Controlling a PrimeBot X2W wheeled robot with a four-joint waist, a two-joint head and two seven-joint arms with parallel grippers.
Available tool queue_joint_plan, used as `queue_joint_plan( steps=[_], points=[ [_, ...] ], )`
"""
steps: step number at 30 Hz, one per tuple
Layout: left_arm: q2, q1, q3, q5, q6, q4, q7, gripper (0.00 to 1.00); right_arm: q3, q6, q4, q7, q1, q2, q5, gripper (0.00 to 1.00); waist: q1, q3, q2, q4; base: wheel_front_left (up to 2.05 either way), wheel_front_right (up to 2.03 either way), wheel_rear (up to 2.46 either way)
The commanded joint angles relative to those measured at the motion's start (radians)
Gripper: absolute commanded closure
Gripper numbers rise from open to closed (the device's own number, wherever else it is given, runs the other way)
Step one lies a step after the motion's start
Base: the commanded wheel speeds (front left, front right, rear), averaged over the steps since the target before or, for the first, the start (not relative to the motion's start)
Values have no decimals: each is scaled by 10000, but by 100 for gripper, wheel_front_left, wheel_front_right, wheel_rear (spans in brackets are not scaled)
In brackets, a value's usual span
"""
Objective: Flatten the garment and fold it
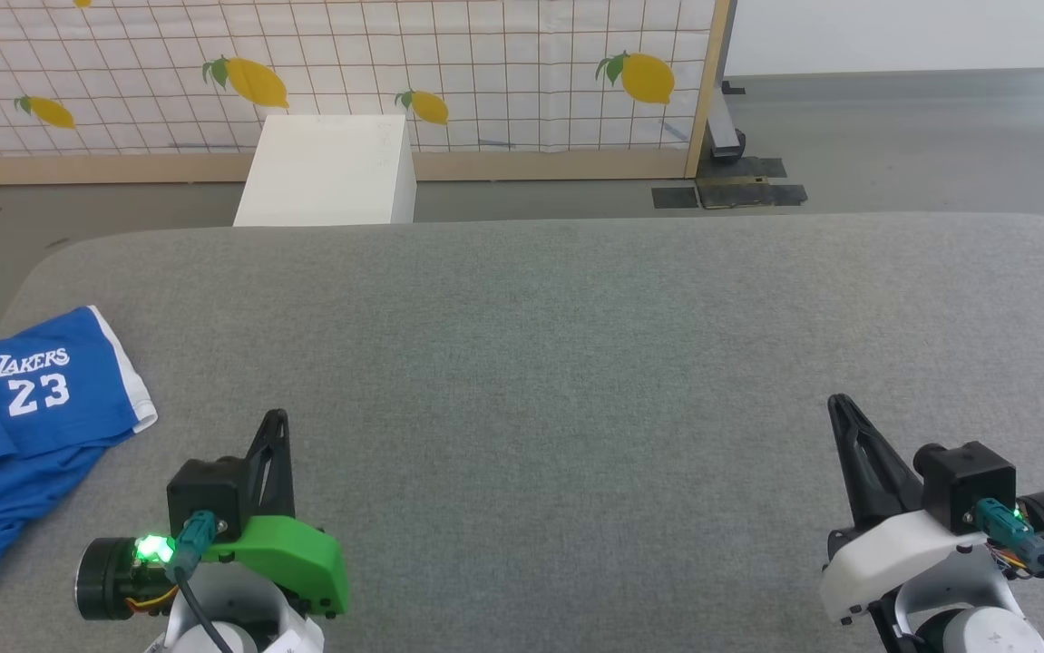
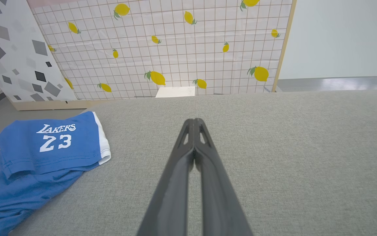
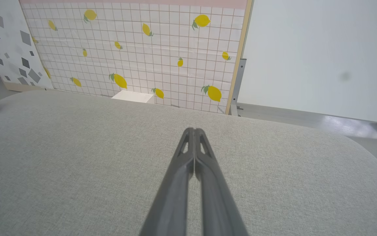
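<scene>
1 garment (image 1: 32,426), crumpled, grey surface's (image 1: 531,363) left edge | left pincer (image 1: 277,417) closed, empty | right pincer (image 1: 836,403) closed, empty

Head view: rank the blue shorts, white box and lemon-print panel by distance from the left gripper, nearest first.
1. Blue shorts, just left of the left gripper.
2. White box, ahead, past the grey surface.
3. Lemon-print panel, behind the box.

Grey fabric-covered table (image 1: 576,345), rounded at the corners. On it, blue shorts (image 1: 23,435) at the left edge, rumpled, one leg folded over, white print facing up.
</scene>
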Motion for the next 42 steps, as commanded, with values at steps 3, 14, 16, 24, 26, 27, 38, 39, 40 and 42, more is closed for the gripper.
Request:
queue_joint_plan(
  steps=[3,14,16,24,26,27,38,39,40,42],
  points=[
    [-47,117,41,129,-11,-28,14,100,16,-15,-49,1,-18,19,-62,100,0,0,0,0,0,0,0],
    [-47,117,41,129,-11,-28,14,100,16,-15,-49,1,-18,19,-62,100,0,0,0,0,0,0,0],
    [-47,117,41,129,-11,-28,14,100,16,-15,-49,1,-18,19,-62,100,0,0,0,0,0,0,0],
    [-47,117,41,129,-11,-28,14,100,16,-15,-49,1,-18,19,-62,100,0,0,0,0,0,0,0],
    [-47,117,41,129,-11,-28,14,100,16,-15,-49,1,-18,19,-62,100,0,0,0,0,0,0,0],
    [-47,117,41,129,-11,-28,14,100,16,-15,-49,1,-18,19,-62,100,0,0,0,0,0,0,0],
    [-47,117,41,129,-11,-28,14,100,16,-15,-49,1,-18,19,-62,100,0,0,0,0,0,0,0],
    [-47,117,41,129,-11,-28,14,100,16,-15,-49,1,-18,19,-62,100,0,0,0,0,0,0,0],
    [-47,117,41,129,-11,-28,14,100,16,-15,-49,1,-18,19,-62,100,0,0,0,0,0,0,0],
    [0,0,0,0,0,0,2,0,0,0,0,0,0,0,0,0,0,0,0,0,0,0,0]
  ],
)
